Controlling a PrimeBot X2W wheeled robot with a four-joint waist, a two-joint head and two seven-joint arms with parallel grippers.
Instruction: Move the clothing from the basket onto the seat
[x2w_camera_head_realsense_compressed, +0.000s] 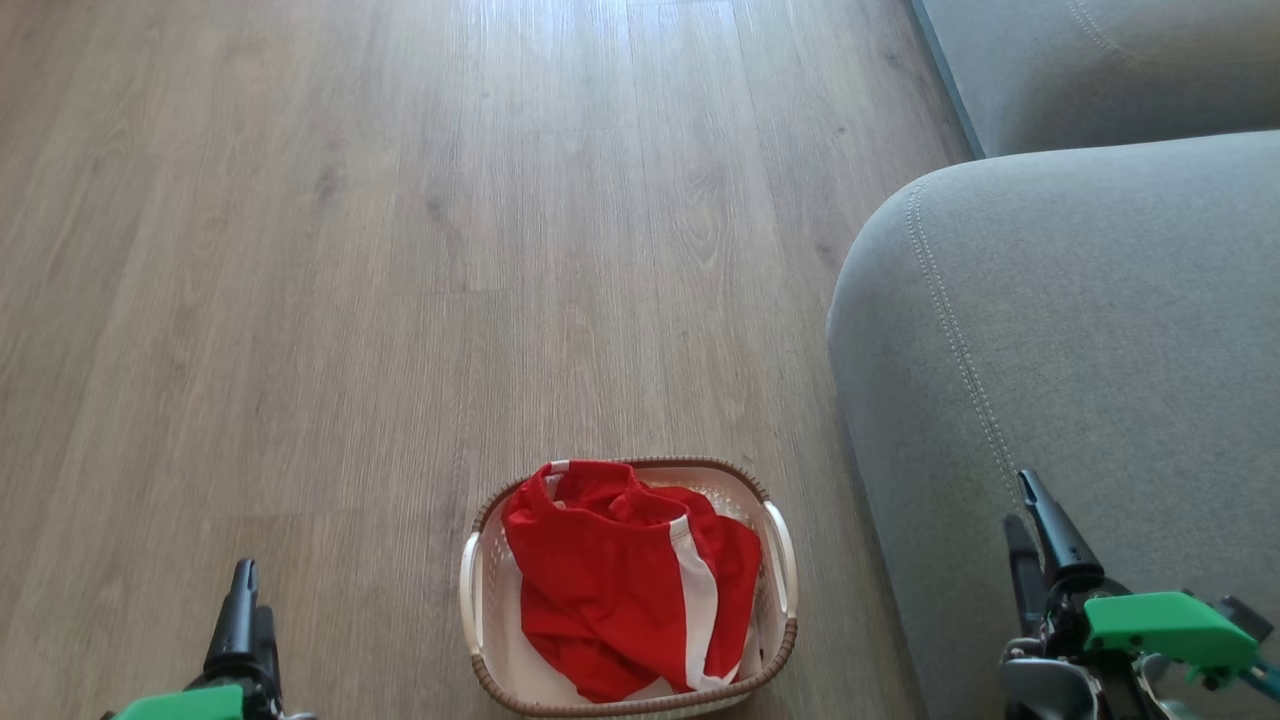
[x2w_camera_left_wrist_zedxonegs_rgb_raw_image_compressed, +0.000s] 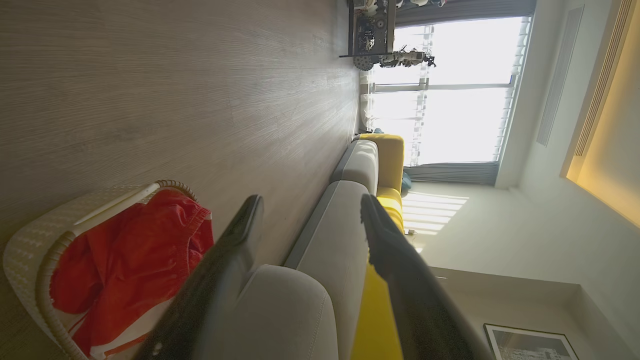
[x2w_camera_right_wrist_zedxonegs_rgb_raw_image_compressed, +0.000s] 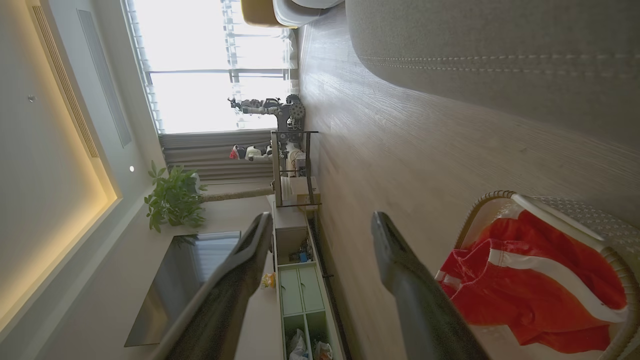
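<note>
Two grippers low in the head view, fingers spread wide and empty: left gripper (x2w_camera_head_realsense_compressed: 252, 590) over wood floor (x2w_camera_head_realsense_compressed: 400, 250), right gripper (x2w_camera_head_realsense_compressed: 1020, 503) above the near edge of the seat (x2w_camera_head_realsense_compressed: 1080, 330). Between them, apart from both, the basket (x2w_camera_head_realsense_compressed: 468, 590) on the floor with the clothing (x2w_camera_head_realsense_compressed: 620, 590) heaped inside (red, white-striped); beyond the right fingers, more grey seat.

The left gripper (x2w_camera_head_realsense_compressed: 250, 590) has two long, matt black fingers (x2w_camera_left_wrist_zedxonegs_rgb_raw_image_compressed: 235, 270) that taper to blunt, rounded tips, with a bright green plastic cover (x2w_camera_head_realsense_compressed: 185, 705) at their base. One finger carries a small pale speck (x2w_camera_left_wrist_zedxonegs_rgb_raw_image_compressed: 157, 346) close to its root. The right gripper (x2w_camera_head_realsense_compressed: 1020, 505) is built alike, with slim black tapering fingers (x2w_camera_right_wrist_zedxonegs_rgb_raw_image_compressed: 405, 285). Behind them are an angular bright green plastic housing (x2w_camera_head_realsense_compressed: 1168, 622), grey metal parts (x2w_camera_head_realsense_compressed: 1045, 690) beside it and a small teal piece (x2w_camera_head_realsense_compressed: 1262, 680) at the far right.
</note>
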